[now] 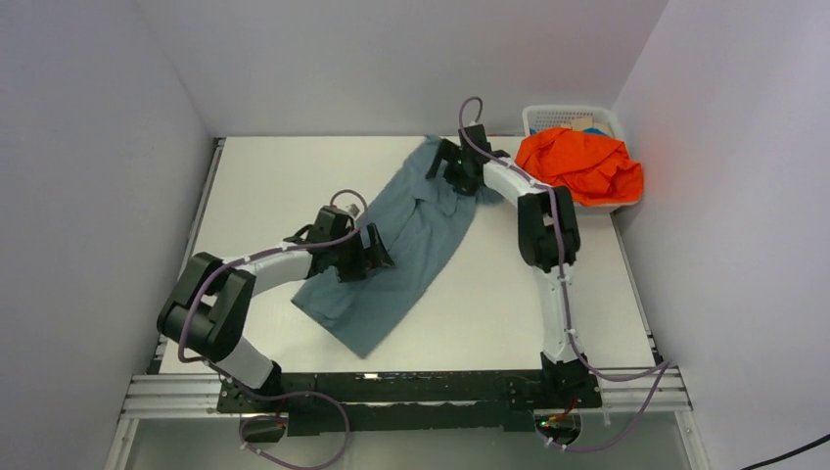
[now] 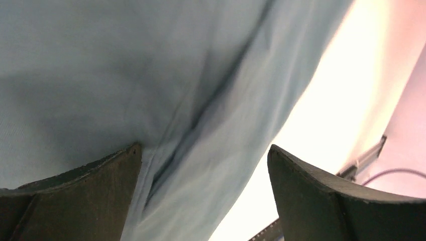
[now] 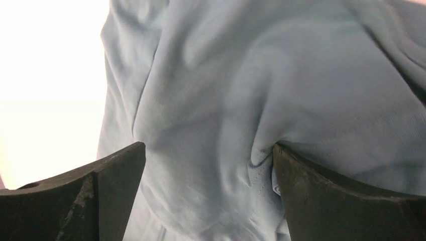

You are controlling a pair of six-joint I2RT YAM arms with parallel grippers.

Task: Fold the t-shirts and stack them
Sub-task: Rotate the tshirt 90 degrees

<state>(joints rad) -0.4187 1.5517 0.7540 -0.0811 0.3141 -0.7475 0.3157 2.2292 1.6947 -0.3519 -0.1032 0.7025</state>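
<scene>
The blue-grey t-shirt (image 1: 416,240) lies on the white table (image 1: 509,304) as a long, rumpled band. It runs slantwise from the far middle of the table down toward the near left, and its near end is the wider one, with a corner pointing at the arm bases.

The left gripper (image 2: 203,150) is down on the near half of the band, at its left edge. Its jaws are spread wide. One fingertip rests on the cloth and the other stands over the shirt's border, with bare table beyond it.

The right gripper (image 3: 208,145) is at the far end of the shirt, its jaws likewise spread wide. Both fingertips press into the fabric, and a soft ridge of cloth bulges up between them, not pinched.

The orange t-shirt (image 1: 579,164) is heaped in the white mesh basket (image 1: 548,114) at the far right corner, well apart from the blue-grey one. It spills over the basket's near rim.
</scene>
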